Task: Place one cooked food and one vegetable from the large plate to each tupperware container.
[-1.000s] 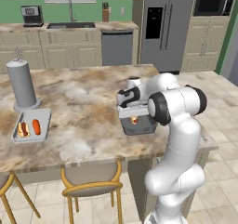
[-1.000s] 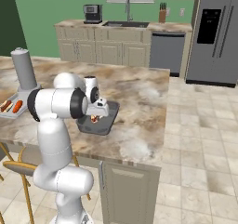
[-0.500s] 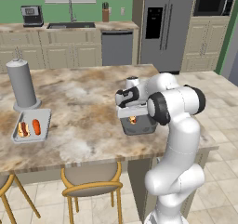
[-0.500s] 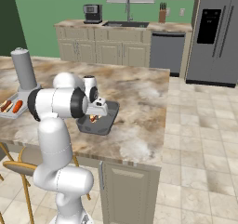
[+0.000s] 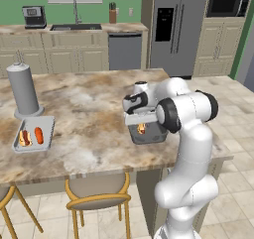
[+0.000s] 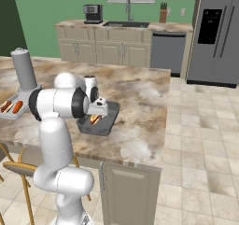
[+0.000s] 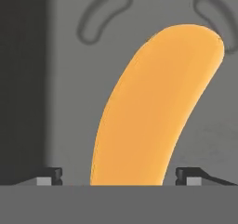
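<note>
Dark grey tray (image 6: 108,121) holds a hot dog (image 7: 153,107) between the wide-spread, empty jaws.

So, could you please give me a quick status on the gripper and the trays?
Gripper low over dark tray, fingers apart either side of hot dog. Light tray holds hot dog and carrot. Nothing in the way.

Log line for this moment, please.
gripper: open, straddling hot dog | hot dog: inside darker tray | lighter tray: hot dog plus carrot
</note>
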Robot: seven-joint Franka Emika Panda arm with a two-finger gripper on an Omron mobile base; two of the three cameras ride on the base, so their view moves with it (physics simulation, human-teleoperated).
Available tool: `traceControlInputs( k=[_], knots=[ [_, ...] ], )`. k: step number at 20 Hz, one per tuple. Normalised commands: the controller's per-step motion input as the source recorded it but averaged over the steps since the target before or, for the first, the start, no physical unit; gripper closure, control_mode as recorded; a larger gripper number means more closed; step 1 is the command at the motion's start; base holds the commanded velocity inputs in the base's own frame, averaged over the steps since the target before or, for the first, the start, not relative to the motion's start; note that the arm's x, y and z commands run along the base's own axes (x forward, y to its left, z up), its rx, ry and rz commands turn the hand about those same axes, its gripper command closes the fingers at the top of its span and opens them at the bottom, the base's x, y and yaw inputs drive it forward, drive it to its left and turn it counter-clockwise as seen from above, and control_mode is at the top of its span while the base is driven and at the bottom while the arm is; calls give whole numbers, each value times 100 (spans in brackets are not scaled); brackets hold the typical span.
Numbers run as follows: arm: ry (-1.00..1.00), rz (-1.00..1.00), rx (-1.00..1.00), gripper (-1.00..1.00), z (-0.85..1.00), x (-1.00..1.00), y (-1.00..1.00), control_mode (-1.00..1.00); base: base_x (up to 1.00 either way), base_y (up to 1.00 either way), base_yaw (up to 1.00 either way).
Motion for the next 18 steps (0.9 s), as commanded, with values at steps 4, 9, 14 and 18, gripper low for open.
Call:
traceControlInputs(
  k=[4,9,14,18],
  knots=[
    [0,0,0,-100,65,-43,4,-100,0,0,0],
    [0,0,0,-100,91,-96,5,-100,0,0,0],
    [-2,-3,4,-100,51,-100,0,-100,0,0,0],
    [-13,0,3,-100,34,-100,-14,-100,0,0,0]
  ],
)
